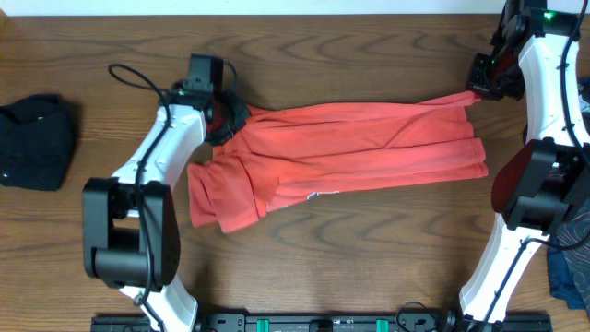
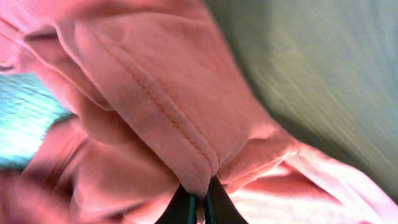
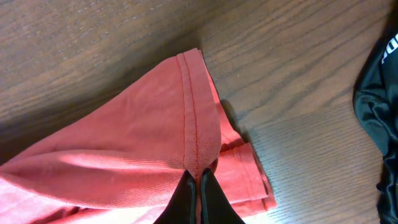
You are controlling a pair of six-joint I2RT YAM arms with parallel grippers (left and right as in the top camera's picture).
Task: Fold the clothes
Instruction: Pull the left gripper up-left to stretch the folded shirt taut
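Both sets of jaws are pressed together on cloth. My left gripper (image 1: 226, 118) pinches a stitched hem of the red shirt (image 1: 350, 148) — in the left wrist view the fabric bunches up right above my fingertips (image 2: 179, 210). My right gripper (image 1: 475, 92) pinches another hemmed corner, and the double seam runs straight down into the closed tips.

Between the two, the shirt lies stretched across the counter (image 1: 369, 249), nearer the far edge than the front. Its right end reaches toward the far-right corner. It is doubled over lengthwise, with a flap spreading toward the front at the left end and a scrap of white lettering showing along its front edge.

A black bundle (image 1: 35, 143) sits by the left edge, well apart from the shirt. A navy garment (image 1: 570, 269) peeks out at the right edge near the front-right corner — partly hidden behind my right arm.
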